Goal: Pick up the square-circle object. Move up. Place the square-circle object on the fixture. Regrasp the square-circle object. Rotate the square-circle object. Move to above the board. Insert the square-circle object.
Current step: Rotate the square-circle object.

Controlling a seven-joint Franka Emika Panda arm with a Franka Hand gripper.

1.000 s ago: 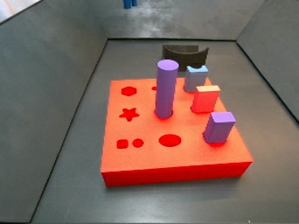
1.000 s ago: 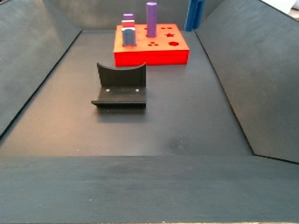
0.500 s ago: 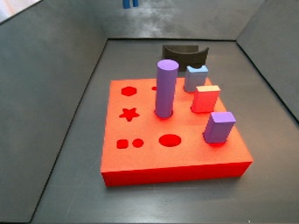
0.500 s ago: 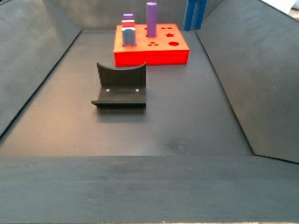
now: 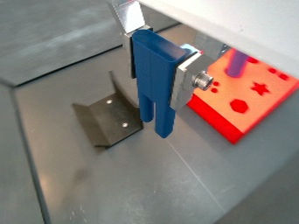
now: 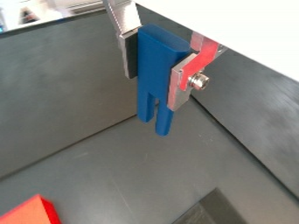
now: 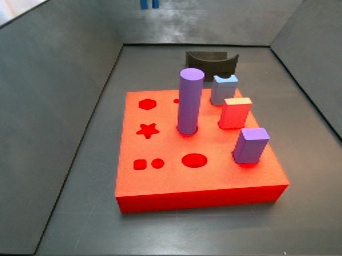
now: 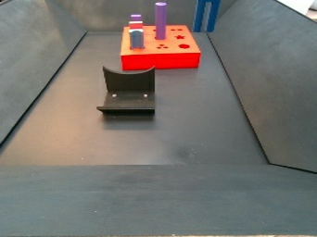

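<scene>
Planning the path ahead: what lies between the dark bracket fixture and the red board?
Bare dark floor, in a side view, between fixture and board. The gripper holds the dark blue two-legged square-circle object above.

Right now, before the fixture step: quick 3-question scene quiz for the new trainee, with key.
1. True or false: the gripper is shut on the square-circle object, legs pointing down.
2. Which peg stands tallest on the board? A) purple cylinder B) red block C) light blue block
3. Is the square-circle object touching the fixture? Yes or no.

Key: 1 true. 2 A. 3 no; it hangs in the gripper, clear of the fixture.
</scene>
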